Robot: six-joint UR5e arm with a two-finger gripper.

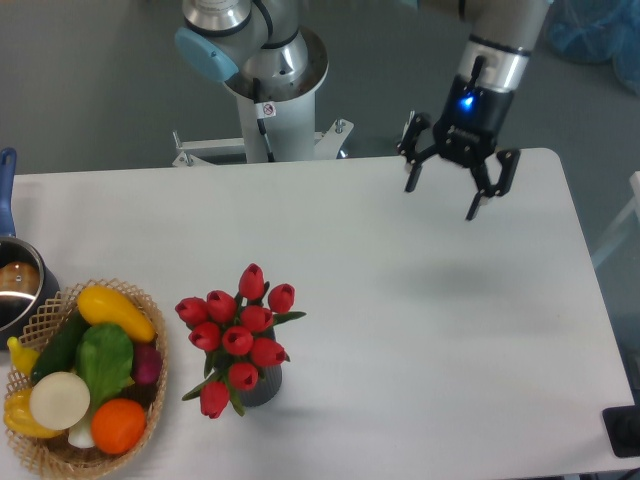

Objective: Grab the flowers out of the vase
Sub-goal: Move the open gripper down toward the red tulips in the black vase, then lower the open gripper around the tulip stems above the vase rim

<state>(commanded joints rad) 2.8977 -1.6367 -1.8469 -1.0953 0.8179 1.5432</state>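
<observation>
1. The black two-finger gripper (445,194) hangs above the far right part of the white table (420,330), its fingers spread apart with nothing between them: released and empty.

2. It is well apart from its target. The bunch of red tulip buds with green stems and leaves (238,338) stands in the small dark grey ribbed vase (262,385) near the front edge, left of the middle.

3. Risk, as I judge it: the vase looks small and the bunch top-heavy. A pull that is not straight up along the stems could drag the vase along or tip it.

4. A second risk: seen from above, the buds spread wider than the vase mouth and hide the stems. Closing on the heads could crush or scatter them, and a loose hold could take a few stems and leave the rest.

5. A third: the woven wicker basket of coloured toy vegetables and fruit (85,375) sits just beside the flowers on the left, so a sideways approach from there could knock it.

6. The long axis of the bunch runs along the stems, close to upright. The buds point up toward the camera with a slight lean to the far left. The stem ends are down inside the vase, out of sight.
</observation>
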